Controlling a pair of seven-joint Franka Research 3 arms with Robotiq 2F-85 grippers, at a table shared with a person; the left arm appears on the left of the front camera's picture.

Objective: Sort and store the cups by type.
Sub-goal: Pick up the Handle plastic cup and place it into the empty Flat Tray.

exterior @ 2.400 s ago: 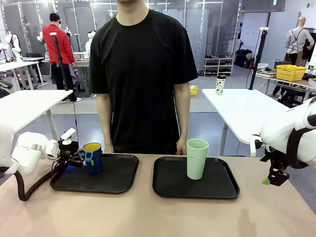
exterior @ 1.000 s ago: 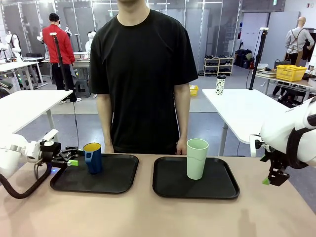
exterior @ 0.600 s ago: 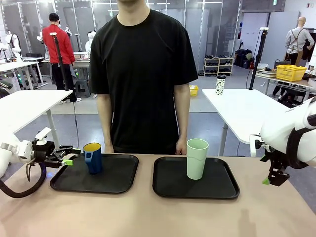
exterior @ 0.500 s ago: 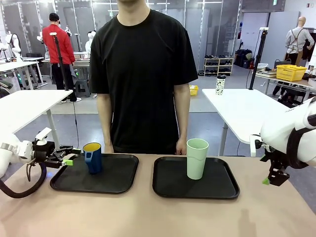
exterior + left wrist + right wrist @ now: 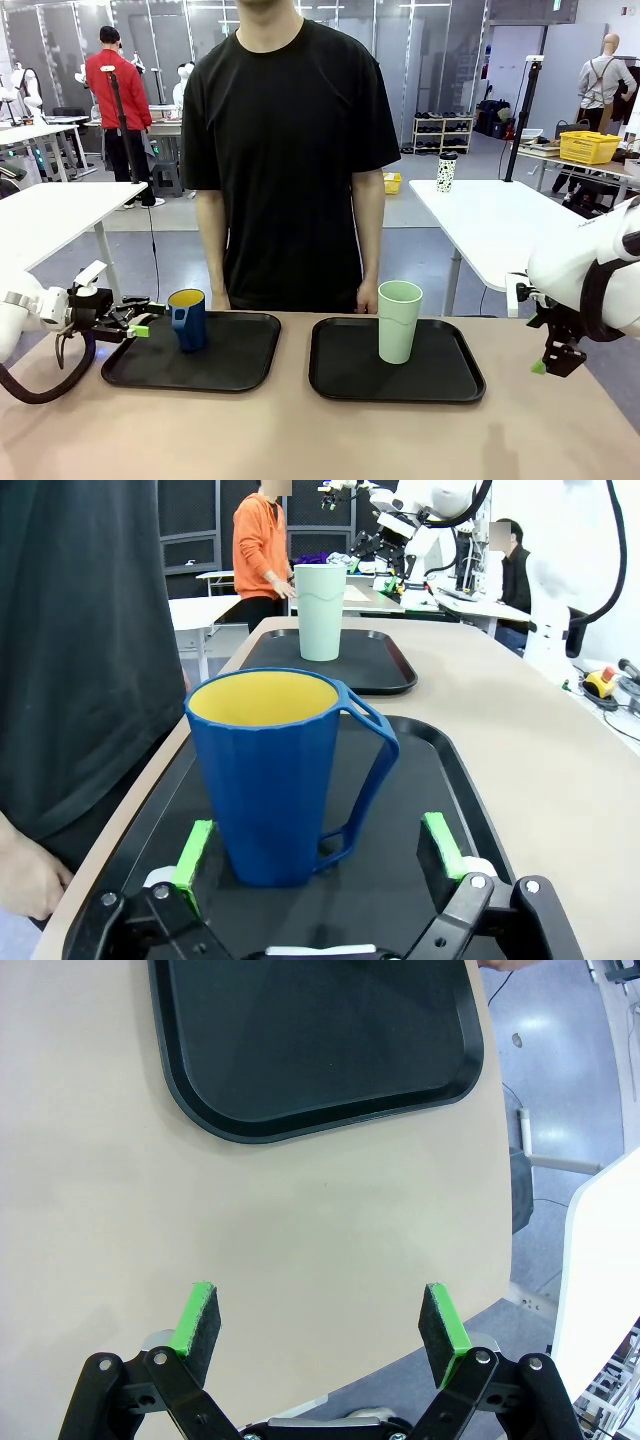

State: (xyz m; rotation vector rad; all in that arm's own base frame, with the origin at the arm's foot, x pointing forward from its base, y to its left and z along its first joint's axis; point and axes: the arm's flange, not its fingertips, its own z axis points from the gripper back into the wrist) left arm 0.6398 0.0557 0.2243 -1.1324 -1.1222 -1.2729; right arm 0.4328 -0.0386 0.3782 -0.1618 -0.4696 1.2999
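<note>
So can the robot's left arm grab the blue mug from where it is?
Probably yes. The left end effector is open, level with the blue mug and pointed straight at it, with nothing between them on the tray. The handle sits to one side.

Your left gripper (image 5: 140, 320) reaches in low from the left edge on its white arm, wrist level, black fingers with green pads (image 5: 193, 848) spread wide and holding nothing. Your right gripper (image 5: 318, 1325) hangs at the far right under its bulky white arm, pointing downward, its green-padded fingers (image 5: 441, 1318) also parted wide and empty.
</note>
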